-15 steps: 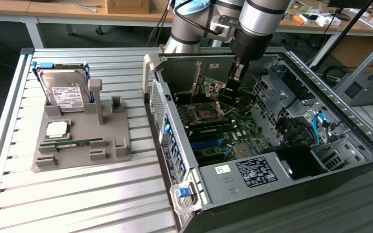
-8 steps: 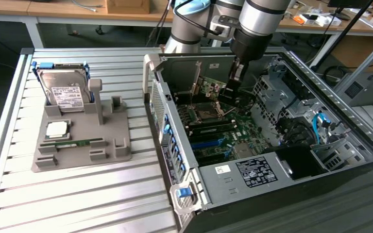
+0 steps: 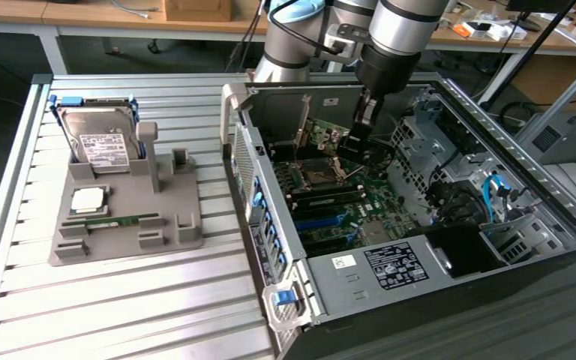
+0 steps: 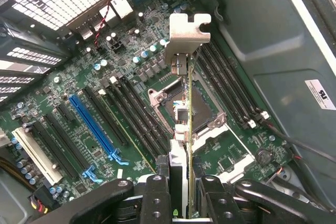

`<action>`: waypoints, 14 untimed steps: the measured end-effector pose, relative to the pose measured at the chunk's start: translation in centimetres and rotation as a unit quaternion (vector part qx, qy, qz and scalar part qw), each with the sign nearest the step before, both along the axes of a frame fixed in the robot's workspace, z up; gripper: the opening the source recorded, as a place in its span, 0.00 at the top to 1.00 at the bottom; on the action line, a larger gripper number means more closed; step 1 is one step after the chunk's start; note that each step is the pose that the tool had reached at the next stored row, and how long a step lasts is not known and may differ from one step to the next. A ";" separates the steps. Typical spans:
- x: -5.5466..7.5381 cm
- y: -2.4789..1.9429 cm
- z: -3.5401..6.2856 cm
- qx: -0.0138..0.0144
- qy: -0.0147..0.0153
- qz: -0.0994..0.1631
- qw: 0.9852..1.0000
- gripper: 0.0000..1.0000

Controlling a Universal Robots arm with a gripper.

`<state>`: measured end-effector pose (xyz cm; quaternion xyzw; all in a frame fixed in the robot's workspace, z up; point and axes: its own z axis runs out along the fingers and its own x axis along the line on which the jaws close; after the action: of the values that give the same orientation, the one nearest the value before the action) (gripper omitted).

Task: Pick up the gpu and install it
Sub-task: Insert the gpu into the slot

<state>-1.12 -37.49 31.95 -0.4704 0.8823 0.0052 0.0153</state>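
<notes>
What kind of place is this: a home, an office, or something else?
Probably a robotics lab or workshop. An open computer case lies on a slatted metal table, a grey fixture on the table holds computer parts, and cluttered workbenches stand behind.

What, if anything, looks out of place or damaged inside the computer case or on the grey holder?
Nothing stands out. The claw grips the gpu on edge above the motherboard inside the open case. On the grey holder, the hard drive stands upright, and I see nothing spilled.

Silver tubular arm (image 3: 400, 26) with black wrist housing and black, bolted end effector (image 4: 184, 184).
</notes>
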 end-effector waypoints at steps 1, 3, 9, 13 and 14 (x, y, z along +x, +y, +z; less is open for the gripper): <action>0.0 0.00 0.00 0.000 0.000 0.001 1.000 0.73; 0.0 0.00 0.00 0.000 0.000 0.002 1.000 0.73; 0.0 0.00 0.00 0.000 0.000 0.005 1.000 0.73; 0.0 0.00 0.00 0.000 0.000 0.008 1.000 0.73; 0.0 0.00 0.00 0.000 0.000 0.008 1.000 0.73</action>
<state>-1.12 -37.49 31.95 -0.4778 0.8783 0.0053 0.0153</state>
